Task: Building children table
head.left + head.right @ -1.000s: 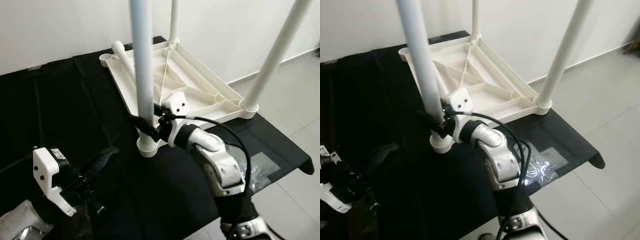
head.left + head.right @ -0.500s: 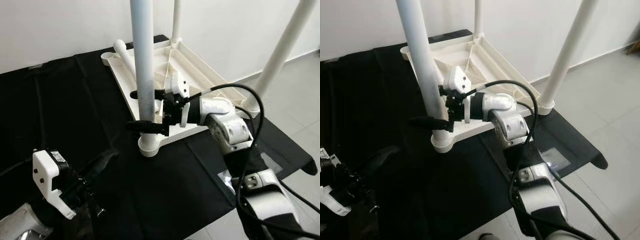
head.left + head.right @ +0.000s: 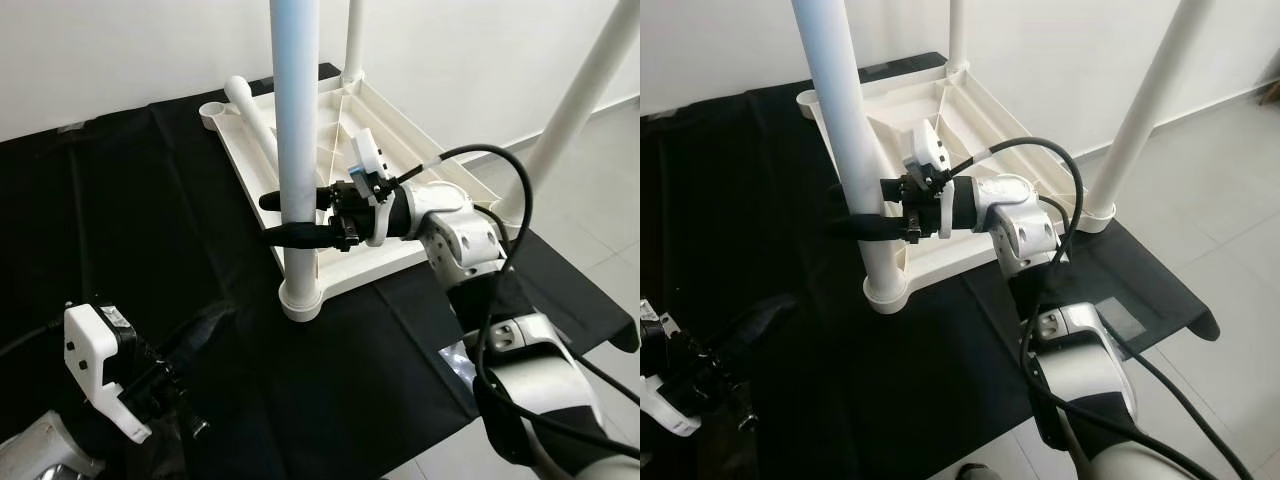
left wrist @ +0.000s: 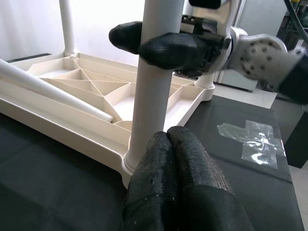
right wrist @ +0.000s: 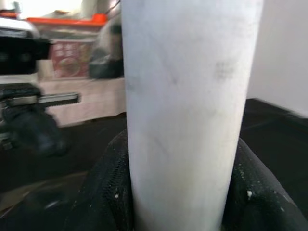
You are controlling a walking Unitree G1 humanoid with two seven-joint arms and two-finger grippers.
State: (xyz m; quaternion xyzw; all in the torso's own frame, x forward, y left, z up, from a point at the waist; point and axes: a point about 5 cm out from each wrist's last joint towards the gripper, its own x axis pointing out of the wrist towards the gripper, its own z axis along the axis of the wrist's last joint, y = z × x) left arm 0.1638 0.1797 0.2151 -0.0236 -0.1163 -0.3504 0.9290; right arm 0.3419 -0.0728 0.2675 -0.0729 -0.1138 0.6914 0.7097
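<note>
A cream children's table top (image 3: 400,170) lies upside down on a black cloth (image 3: 120,220). Three white legs stand in its corner sockets: the near leg (image 3: 298,120), a far leg (image 3: 353,40) and a right leg (image 3: 585,100). Another white leg (image 3: 250,112) lies loose inside the top. My right gripper (image 3: 292,217) is shut on the near leg a hand's width above its socket (image 3: 300,297), one black finger on each side. In the right wrist view that leg (image 5: 185,110) sits between the fingers. My left gripper (image 4: 168,137) is shut with nothing in it, held above the cloth in front of the same leg.
A clear plastic bag (image 3: 1122,322) is taped to the cloth near the front right corner, shown also as a taped patch (image 4: 255,140). The cloth's edge drops to a tiled floor (image 3: 1230,230) on the right. A white wall (image 3: 130,50) stands behind.
My right gripper has gone from the base of the near leg to higher up it, and its forearm has swung round to the right. The left gripper has hardly moved.
</note>
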